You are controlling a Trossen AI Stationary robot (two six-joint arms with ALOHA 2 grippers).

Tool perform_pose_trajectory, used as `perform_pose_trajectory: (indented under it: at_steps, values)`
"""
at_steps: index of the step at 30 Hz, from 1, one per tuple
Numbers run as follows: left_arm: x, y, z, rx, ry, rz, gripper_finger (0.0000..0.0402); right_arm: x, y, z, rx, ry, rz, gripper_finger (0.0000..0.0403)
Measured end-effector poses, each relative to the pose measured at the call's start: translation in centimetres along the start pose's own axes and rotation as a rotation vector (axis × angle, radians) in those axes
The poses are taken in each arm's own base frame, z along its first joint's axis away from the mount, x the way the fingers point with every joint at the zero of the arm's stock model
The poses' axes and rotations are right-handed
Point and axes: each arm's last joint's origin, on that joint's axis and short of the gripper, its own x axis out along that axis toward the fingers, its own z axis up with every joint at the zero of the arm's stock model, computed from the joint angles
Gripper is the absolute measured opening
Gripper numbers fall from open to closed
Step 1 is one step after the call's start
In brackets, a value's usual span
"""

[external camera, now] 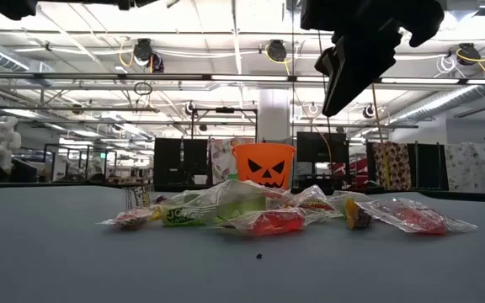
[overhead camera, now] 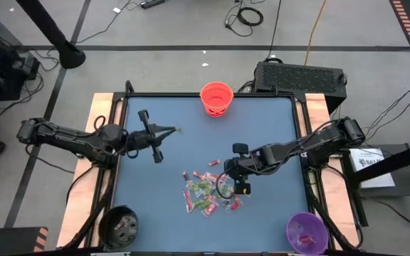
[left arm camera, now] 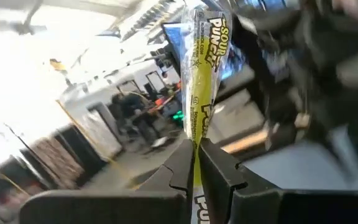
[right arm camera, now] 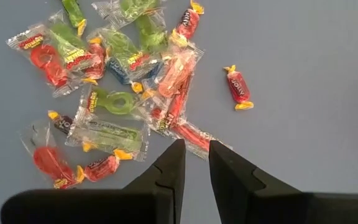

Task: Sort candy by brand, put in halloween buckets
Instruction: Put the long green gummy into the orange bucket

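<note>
A pile of wrapped candy [overhead camera: 208, 190] lies mid-tabletop [overhead camera: 184, 121], toward the near edge; the right pincer [right arm camera: 195, 163] hangs just above the pile's edge, its fingers a narrow gap apart and holding nothing; one red sweet [right arm camera: 238, 87] lies apart from the heap; the left pincer [left arm camera: 196, 168], raised over the tabletop's left side, is clamped on a yellow Sour Punch packet [left arm camera: 201, 74]; the orange jack-o'-lantern bucket [overhead camera: 216, 97] stands at the far edge, the black bucket [overhead camera: 119, 225] at the near left corner and the purple bucket [overhead camera: 305, 232] at the near right corner, both with sweets inside.
</note>
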Motion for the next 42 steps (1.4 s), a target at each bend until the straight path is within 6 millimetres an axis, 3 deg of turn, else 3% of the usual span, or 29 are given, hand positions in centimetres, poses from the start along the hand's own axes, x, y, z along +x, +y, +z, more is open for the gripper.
perform_pose_trajectory:
  at_steps: [4, 13, 23, 30, 37, 42]
  values:
    - [0.0, -0.1, -0.1, 0.16, 0.014, -0.011, 0.0026, 0.1, -0.3, 0.1, 0.011, -0.008, -0.004, 0.0063]
    - [0.0, 0.1, -0.3, 0.157, 0.075, 0.057, 0.0026, 0.1, -0.6, 0.2, 0.019, -0.009, -0.007, 0.0063]
    - [-0.6, 0.5, -0.8, 0.165, 0.393, 0.37, 0.0026, 0.1, -0.6, 0.2, 0.014, -0.007, -0.007, 0.0063]
    - [-0.7, 0.5, -0.6, 0.133, 0.427, 0.429, 0.0026, 0.1, -0.6, 0.2, 0.007, -0.007, -0.007, 0.0063]
    - [2.6, 2.9, 1.2, -0.001, 0.389, 0.505, 0.0026, 0.1, -0.6, 0.1, -0.008, 0.0, -0.008, 0.0063]
    - [6.7, 4.6, 0.6, -0.033, 0.423, 0.451, 0.0026, 0.1, -0.7, -0.3, -0.016, 0.041, -0.013, 0.0063]
